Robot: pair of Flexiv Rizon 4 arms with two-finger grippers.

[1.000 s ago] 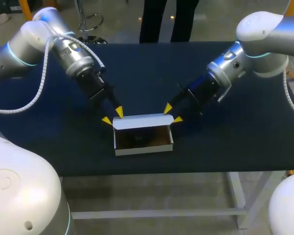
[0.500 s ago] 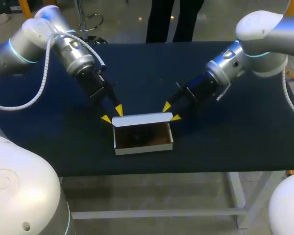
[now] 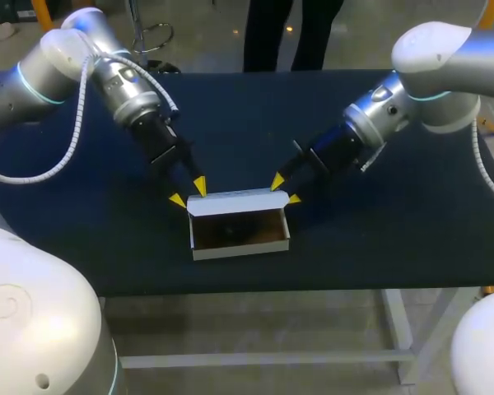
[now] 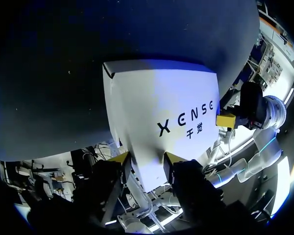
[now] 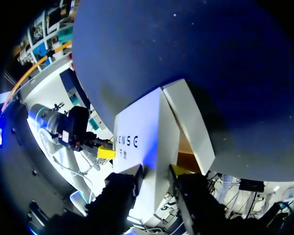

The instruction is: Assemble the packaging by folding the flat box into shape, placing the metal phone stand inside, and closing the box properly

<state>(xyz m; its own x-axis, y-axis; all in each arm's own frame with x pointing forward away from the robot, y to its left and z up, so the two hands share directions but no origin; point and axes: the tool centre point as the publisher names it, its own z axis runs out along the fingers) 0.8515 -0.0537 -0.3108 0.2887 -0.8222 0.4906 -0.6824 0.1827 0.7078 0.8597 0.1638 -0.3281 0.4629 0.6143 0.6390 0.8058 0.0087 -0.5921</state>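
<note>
A white cardboard box (image 3: 239,247) stands open in the middle of the dark table, its brown inside facing up. Something dark lies inside it, too dim to make out. Its lid flap (image 3: 237,202) rises along the far edge. My left gripper (image 3: 188,192) straddles the lid's left end and my right gripper (image 3: 286,190) its right end. In the left wrist view the printed lid (image 4: 161,103) narrows down between the gripper (image 4: 147,157), both yellow tips against it. The right wrist view shows the same: lid (image 5: 139,132) clamped in the gripper (image 5: 157,170).
The dark blue table cloth (image 3: 395,230) lies bare around the box. The table's front edge (image 3: 313,288) runs a short way below the box.
Both grippers have shifted slightly with the lid ends, the right one moving a little to the left. The lid stands about as upright as before.
</note>
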